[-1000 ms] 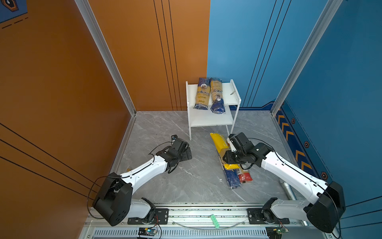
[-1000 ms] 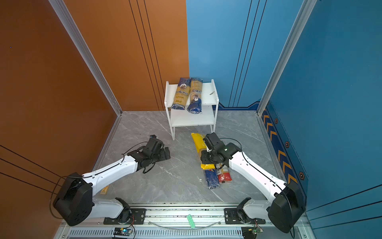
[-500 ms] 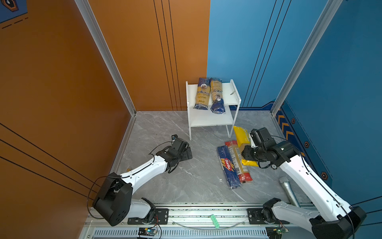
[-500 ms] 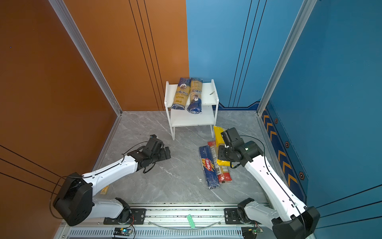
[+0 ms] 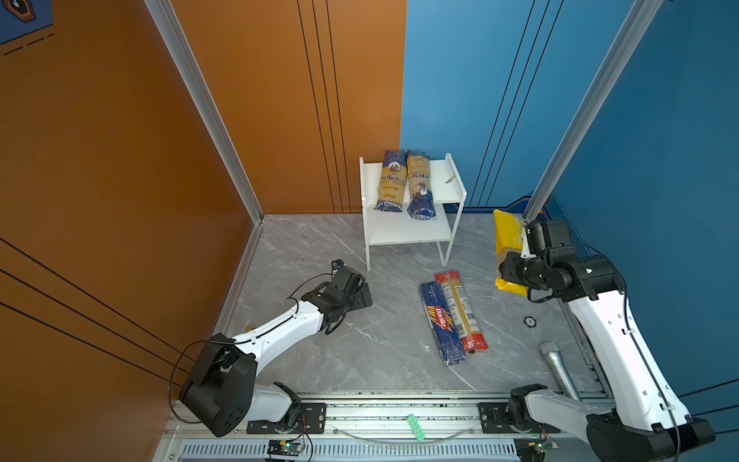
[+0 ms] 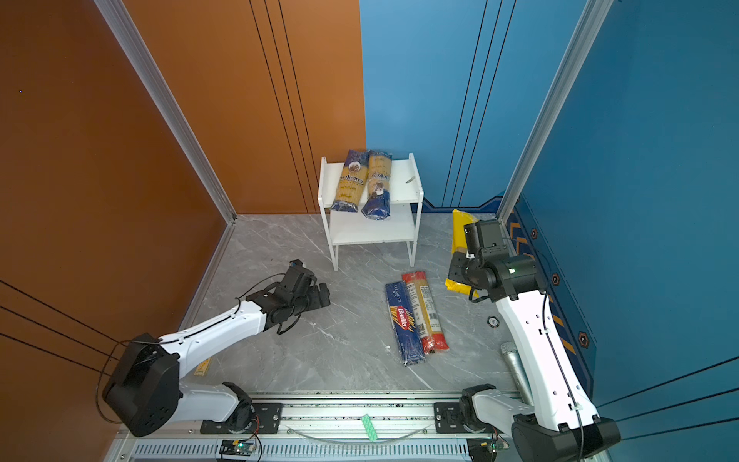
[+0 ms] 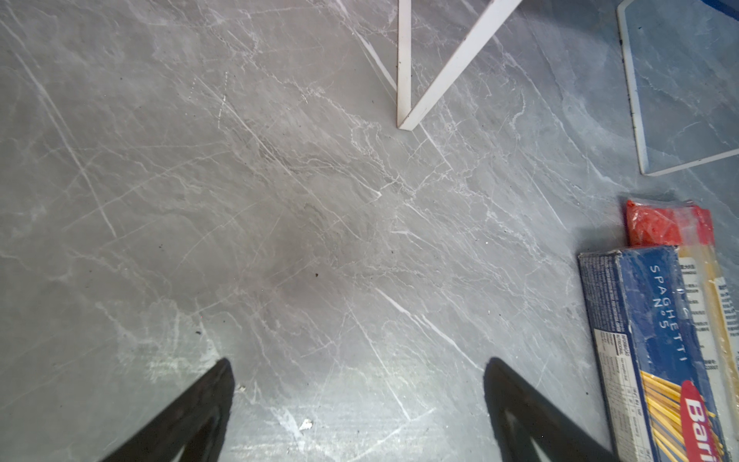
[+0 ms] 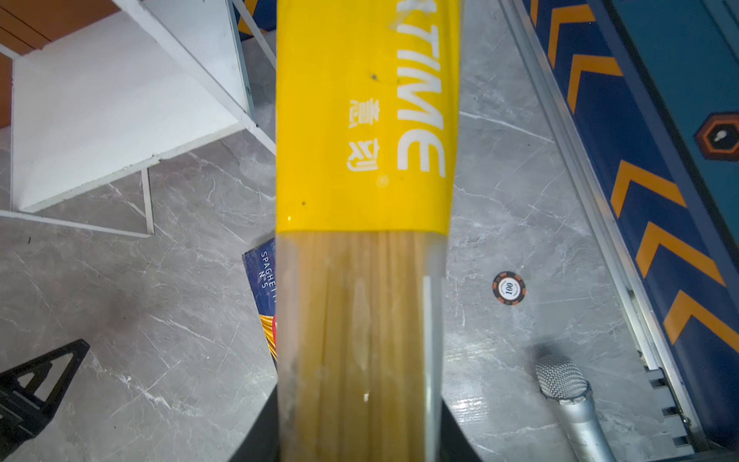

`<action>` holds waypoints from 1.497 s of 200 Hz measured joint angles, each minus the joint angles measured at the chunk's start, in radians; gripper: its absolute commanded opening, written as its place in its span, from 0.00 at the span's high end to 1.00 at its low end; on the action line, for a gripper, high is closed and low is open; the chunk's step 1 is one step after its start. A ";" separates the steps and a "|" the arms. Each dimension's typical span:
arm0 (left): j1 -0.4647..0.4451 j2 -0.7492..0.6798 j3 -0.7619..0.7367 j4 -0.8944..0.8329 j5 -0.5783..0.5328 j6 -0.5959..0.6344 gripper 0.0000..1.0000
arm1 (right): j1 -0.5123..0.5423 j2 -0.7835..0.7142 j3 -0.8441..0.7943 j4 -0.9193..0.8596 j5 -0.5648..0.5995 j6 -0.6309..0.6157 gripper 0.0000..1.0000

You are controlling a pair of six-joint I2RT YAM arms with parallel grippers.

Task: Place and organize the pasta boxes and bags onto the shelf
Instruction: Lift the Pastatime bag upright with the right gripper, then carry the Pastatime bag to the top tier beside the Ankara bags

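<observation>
While right hand (image 5: 508, 270) clamps mid-length, yellow pack (image 5: 507, 236) juts past jaws.

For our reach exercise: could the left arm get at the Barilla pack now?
Probably yes. The left end effector is open and holds nothing, and only bare floor lies between it and the Barilla pack; the red-ended pack lies along its far side only.

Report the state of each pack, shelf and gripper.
shelf: upright, lower board bare.
left gripper: open, empty.
right gripper: shut on yellow pack.
yellow pack: held, lifted.
ankara packs: lying on shelf's top board.
Barilla pack: flat on floor.
red-ended pack: flat on floor.
</observation>
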 measured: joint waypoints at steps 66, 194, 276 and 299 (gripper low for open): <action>0.003 -0.006 -0.005 0.000 0.000 0.000 0.02 | -0.054 0.176 0.231 -0.004 -0.014 -0.049 1.00; 0.009 -0.012 -0.008 0.001 0.003 0.000 0.02 | 0.074 0.356 0.554 0.183 -0.139 -0.070 1.00; 0.014 -0.031 -0.016 0.000 0.003 -0.005 0.02 | 0.190 0.488 0.683 0.205 -0.121 -0.072 1.00; 0.016 -0.039 -0.023 0.000 0.003 -0.008 0.02 | 0.208 0.514 0.686 0.207 -0.108 -0.074 1.00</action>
